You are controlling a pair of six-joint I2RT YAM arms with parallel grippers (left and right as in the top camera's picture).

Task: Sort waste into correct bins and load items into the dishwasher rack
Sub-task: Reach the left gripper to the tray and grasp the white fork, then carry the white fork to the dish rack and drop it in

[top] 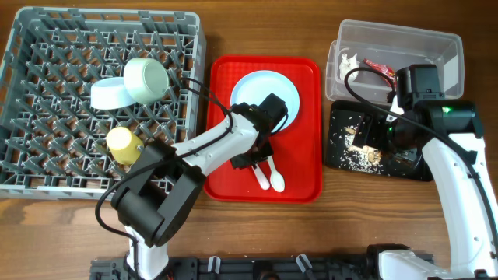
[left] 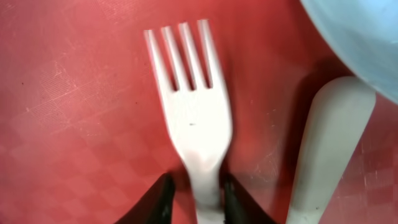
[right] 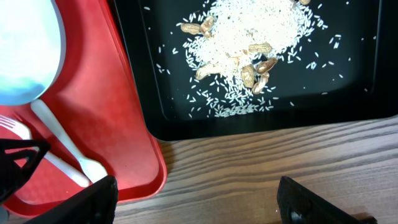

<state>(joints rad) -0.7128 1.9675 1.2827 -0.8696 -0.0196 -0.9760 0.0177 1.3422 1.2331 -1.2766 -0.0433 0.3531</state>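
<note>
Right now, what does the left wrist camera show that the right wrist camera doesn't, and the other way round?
Only the left wrist view shows up close the left gripper closing around the white fork's handle. Only the right wrist view shows the black tray holding rice and peanuts, the wooden table, and the open right gripper. Both show the fork, the spoon, the plate and the red tray.

A brown wooden counter (top: pixel 342 225) with lengthwise grain fills the overhead view to every edge. Soft, even light falls on it. No wall, floor or window shows.
</note>
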